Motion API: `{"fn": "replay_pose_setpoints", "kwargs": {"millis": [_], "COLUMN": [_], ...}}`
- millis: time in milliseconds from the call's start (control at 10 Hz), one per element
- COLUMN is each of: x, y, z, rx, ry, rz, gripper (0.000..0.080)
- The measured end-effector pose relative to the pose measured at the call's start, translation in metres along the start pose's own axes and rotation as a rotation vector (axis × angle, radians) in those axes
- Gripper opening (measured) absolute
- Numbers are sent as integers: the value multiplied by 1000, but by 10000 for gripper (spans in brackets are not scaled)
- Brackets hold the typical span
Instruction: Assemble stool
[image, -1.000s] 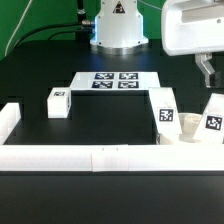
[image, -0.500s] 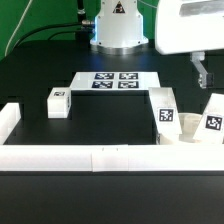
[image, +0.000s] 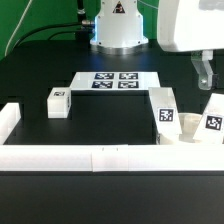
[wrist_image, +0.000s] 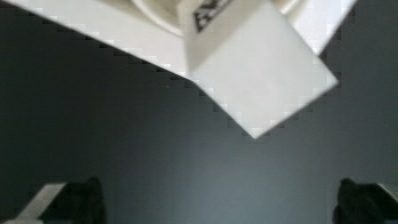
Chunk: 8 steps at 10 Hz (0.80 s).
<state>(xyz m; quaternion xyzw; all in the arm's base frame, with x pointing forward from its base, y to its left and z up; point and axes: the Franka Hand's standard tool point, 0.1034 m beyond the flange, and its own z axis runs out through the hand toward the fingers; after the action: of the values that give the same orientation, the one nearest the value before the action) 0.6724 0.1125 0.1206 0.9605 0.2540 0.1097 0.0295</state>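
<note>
Evidently the gripper (image: 204, 80) hung with its jaws spread wide and empty above the tilted leg block (image: 213, 118), which leaned beside what seemed the round seat (image: 188, 125) at the exterior view's right. That block looked light, rigid and slick, best pinched across its flat parallel faces.

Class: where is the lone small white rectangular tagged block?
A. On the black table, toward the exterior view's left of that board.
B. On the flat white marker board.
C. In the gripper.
A: the small white rectangular tagged block rests on the black table, at the exterior view's left of the flat white marker board.
</note>
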Motion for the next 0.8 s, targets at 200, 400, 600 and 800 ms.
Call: {"fn": "replay_pose_setpoints", "kwargs": {"millis": [200,400,600,800], "x": [-15,-12,-14,-15], "y": [3,-4,4,3], "z": [8,17,16,16], "rx": [43,24,23,18], "ry": [-135,-149,-152,-163], "rz": [-104,-202,-317,-343], "gripper": [649,649,649,649]}}
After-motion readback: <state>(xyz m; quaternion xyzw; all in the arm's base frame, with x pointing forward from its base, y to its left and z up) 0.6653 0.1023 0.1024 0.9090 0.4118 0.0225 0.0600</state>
